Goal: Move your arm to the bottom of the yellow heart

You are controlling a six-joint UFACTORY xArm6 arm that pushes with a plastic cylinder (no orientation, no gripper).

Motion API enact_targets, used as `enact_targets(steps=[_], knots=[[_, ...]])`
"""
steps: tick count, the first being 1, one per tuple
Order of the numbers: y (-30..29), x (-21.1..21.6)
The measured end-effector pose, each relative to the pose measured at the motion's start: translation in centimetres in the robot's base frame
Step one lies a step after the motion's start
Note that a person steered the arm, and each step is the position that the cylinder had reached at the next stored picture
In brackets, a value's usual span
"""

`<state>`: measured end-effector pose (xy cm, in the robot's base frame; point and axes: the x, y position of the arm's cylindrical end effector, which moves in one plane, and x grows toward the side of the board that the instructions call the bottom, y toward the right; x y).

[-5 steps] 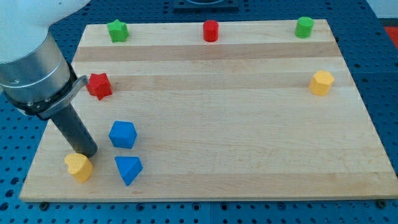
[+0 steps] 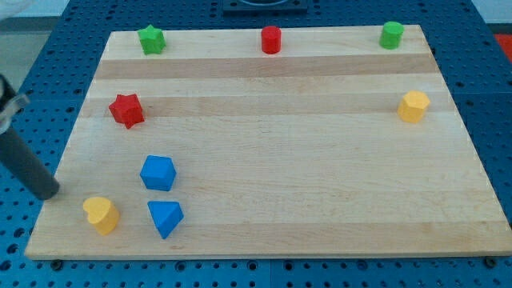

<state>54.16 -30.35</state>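
Yellow heart (image 2: 101, 214) sits low at the view's left, on the wooden surface (image 2: 288, 160), close to the bottom-left corner. Just to its right lies the blue triangular block (image 2: 165, 218), and up from that one, the blue cube-like block (image 2: 158, 173). Those three bunch together, none touching.

My tip (image 2: 50, 193) is at the very left edge of the surface, up and to the left of the yellow heart, with a clear gap between us. The rod (image 2: 26, 166) slants off toward the view's left border, so only its lower stretch shows. No fingers on this arm at all, just the bare rod, nothing grasped, nothing touched.

Higher on the left, the red star (image 2: 126, 110) stands alone. Along the top edge: green star (image 2: 151, 39) at the left, red cylinder (image 2: 271, 39) near the middle, green cylinder (image 2: 392, 35) at the right. Below that green one, well apart from everything, the second yellow block (image 2: 414, 106) sits by the right edge; its shape looks many-sided, hard to tell more.
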Motion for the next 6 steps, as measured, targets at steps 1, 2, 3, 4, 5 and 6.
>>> enact_targets(steps=[1,2,3,4,5,6], knots=[[-0.1,1.2],[-0.1,6.6],[0.7,7.6],[2.9,7.6],[5.5,7.7],[7.7,7.7]])
